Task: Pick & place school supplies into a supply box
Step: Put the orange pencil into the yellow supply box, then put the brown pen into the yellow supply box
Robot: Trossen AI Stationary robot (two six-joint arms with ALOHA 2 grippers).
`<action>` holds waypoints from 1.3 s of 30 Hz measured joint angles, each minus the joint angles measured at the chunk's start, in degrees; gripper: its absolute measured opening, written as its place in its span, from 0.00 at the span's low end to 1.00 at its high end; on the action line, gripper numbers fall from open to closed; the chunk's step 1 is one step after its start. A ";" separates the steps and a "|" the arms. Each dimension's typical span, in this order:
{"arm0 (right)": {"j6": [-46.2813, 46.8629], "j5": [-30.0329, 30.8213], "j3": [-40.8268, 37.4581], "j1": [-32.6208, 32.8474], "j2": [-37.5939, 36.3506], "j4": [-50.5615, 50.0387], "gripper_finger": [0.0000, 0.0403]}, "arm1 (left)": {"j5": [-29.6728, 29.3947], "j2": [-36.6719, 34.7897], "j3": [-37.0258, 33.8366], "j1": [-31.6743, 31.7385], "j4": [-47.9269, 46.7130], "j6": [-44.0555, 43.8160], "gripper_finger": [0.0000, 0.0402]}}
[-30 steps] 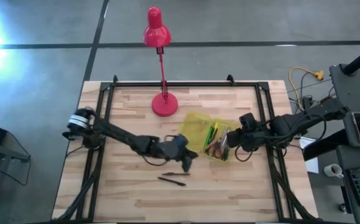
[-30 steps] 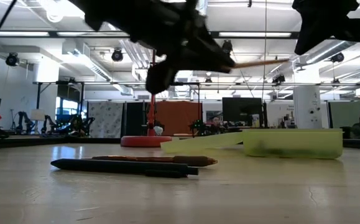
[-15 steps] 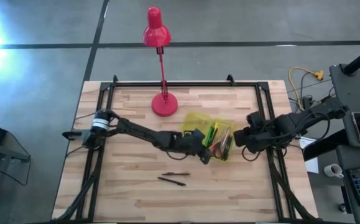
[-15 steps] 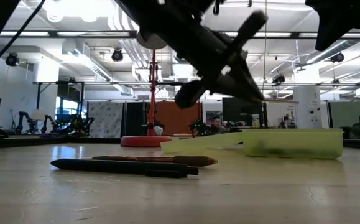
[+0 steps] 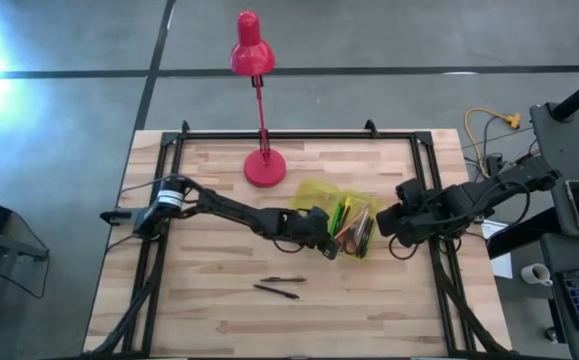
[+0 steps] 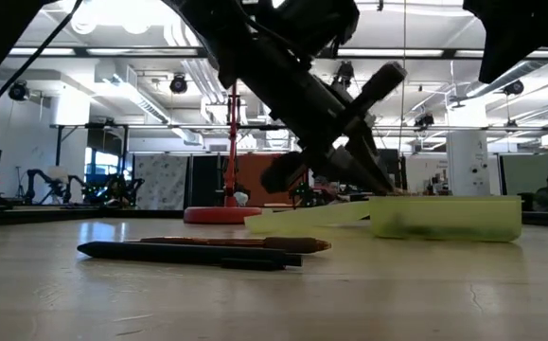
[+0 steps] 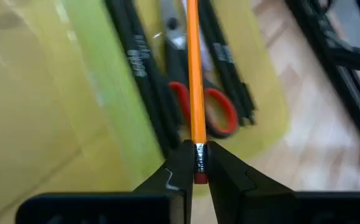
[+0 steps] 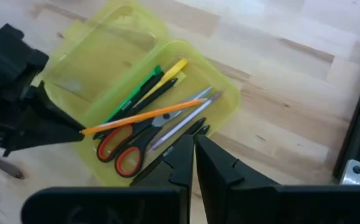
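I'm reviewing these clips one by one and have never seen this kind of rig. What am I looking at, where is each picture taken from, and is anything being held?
Two dark robot arms work at a wooden table. One picture looks down from above, one looks level across the tabletop, and one sits on each wrist. The left gripper pinches an orange pencil by its eraser end, over the open yellow-green supply box, which already holds red-handled scissors and pens. The right gripper waits shut beside the box. Two dark pens lie loose on the table, near a red desk lamp.

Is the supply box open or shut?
Open: the supply box has its lid folded back flat, and scissors and pens lie exposed inside.
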 joint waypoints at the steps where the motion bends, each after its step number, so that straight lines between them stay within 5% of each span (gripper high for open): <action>1: -0.02 0.00 -0.04 0.00 0.02 0.02 0.03 | -0.03 0.09 0.00 0.31 -0.18 -0.02 0.06; 15: 0.19 0.58 -0.27 0.00 0.04 0.14 0.03 | 5.17 0.49 0.00 2.44 6.26 0.29 0.13; 23: -0.40 0.60 -0.34 0.00 0.05 0.60 0.03 | 7.04 -1.85 0.02 2.15 -10.22 5.65 0.23; 32: -14.54 -5.75 -1.02 -0.04 5.11 11.38 0.03 | -9.43 -15.57 -0.48 -6.06 -23.10 25.68 0.24; 39: -37.71 -22.45 -1.03 -1.50 17.58 36.47 0.03 | -20.19 -27.33 -10.02 -10.75 -34.43 20.95 0.24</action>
